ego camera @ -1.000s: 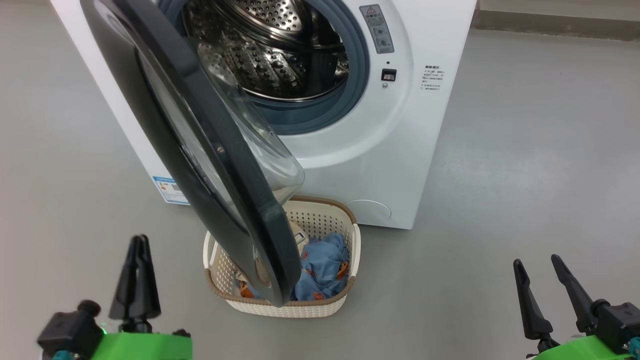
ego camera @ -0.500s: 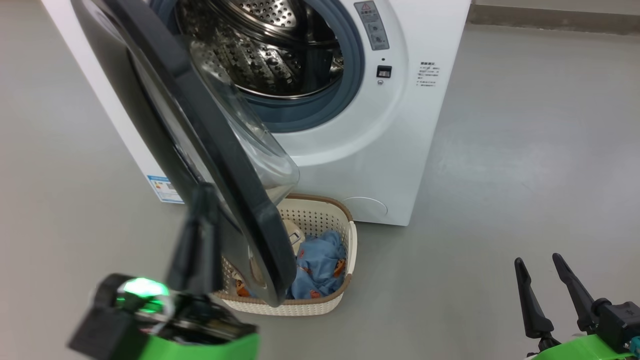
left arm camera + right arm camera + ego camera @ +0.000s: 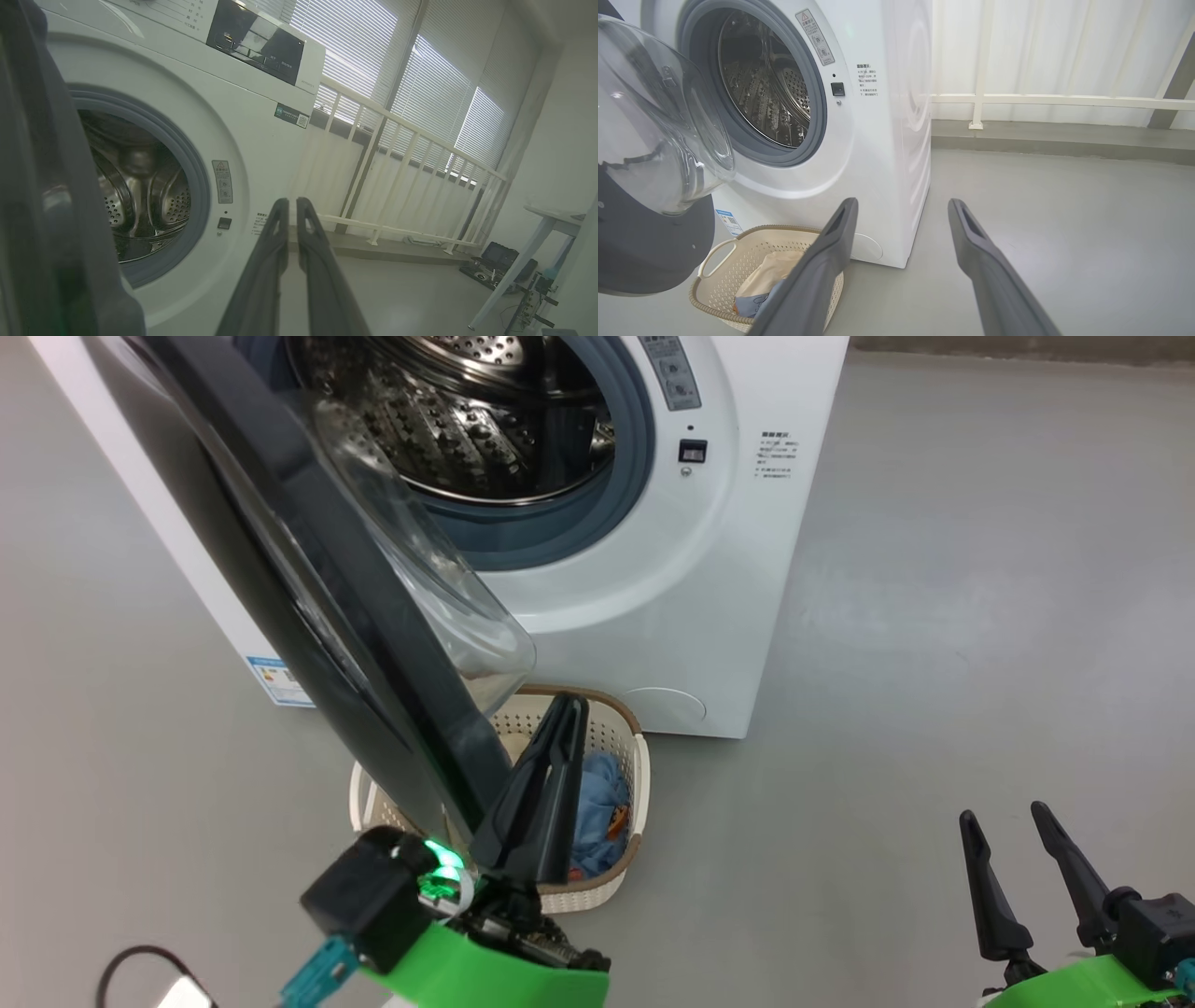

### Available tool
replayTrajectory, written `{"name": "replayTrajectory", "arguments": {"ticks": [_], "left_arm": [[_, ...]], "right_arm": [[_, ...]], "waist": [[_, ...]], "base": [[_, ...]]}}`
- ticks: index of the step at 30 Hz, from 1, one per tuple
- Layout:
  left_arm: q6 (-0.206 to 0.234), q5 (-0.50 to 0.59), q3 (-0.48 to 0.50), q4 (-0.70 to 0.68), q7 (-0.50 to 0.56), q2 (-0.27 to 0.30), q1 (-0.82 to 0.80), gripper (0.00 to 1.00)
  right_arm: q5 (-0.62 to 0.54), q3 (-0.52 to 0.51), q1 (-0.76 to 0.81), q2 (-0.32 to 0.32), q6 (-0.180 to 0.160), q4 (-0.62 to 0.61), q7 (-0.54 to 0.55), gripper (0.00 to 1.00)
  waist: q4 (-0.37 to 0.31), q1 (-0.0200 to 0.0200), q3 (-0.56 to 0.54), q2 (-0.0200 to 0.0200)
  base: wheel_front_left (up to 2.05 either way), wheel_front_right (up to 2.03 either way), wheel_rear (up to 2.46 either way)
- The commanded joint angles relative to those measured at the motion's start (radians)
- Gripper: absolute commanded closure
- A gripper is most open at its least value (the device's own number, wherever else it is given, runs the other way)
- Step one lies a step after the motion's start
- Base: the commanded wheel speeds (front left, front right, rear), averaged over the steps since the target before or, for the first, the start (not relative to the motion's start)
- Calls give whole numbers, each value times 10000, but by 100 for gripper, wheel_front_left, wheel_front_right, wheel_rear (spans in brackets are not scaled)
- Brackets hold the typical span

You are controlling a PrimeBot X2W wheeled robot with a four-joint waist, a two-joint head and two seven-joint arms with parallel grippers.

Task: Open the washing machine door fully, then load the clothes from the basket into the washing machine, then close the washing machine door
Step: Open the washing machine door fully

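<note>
Black washing machine door (image 3: 359, 616) half open over basket (image 3: 639, 775) | left gripper (image 3: 568, 705) closed, empty, at its 5 o'clock edge, probably to push | right gripper (image 3: 1004, 817) spread, empty.

Left tool (image 3: 292, 203) before the open washing machine (image 3: 261, 140)
Its two fingers (image 3: 261, 275) lie pressed together, tips over the white front beside the steel drum (image 3: 135, 196); the dark washing machine door (image 3: 42, 186) looms blurred at left, with a white railing (image 3: 397, 154) behind.
</note>
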Motion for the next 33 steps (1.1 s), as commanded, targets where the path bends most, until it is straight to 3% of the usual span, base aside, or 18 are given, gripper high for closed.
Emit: {"name": "replayTrajectory", "arguments": {"ticks": [1, 7, 17, 33], "left_arm": [[133, -334, 165, 125, -92, 47, -481, 100], [307, -1214, -15, 1097, -248, 47, -730, 100], [437, -1659, -4, 2568, -361, 47, -946, 100], [443, -2168, 292, 3671, -423, 47, -1073, 100]], "right_arm": [[-135, 156, -441, -151, 44, -264, -124, 0], [-115, 199, -462, -175, 44, -258, -124, 0], [-128, 230, -463, -168, 44, -304, -124, 0], [-109, 206, -444, -251, 44, -394, -124, 0]], "waist": [[-36, 0, 43, 0], [-44, 0, 70, 0], [6, 0, 30, 0], [83, 0, -6, 0]], "base": [[0, 0, 0], [0, 0, 0], [0, 0, 0], [0, 0, 0]]}}
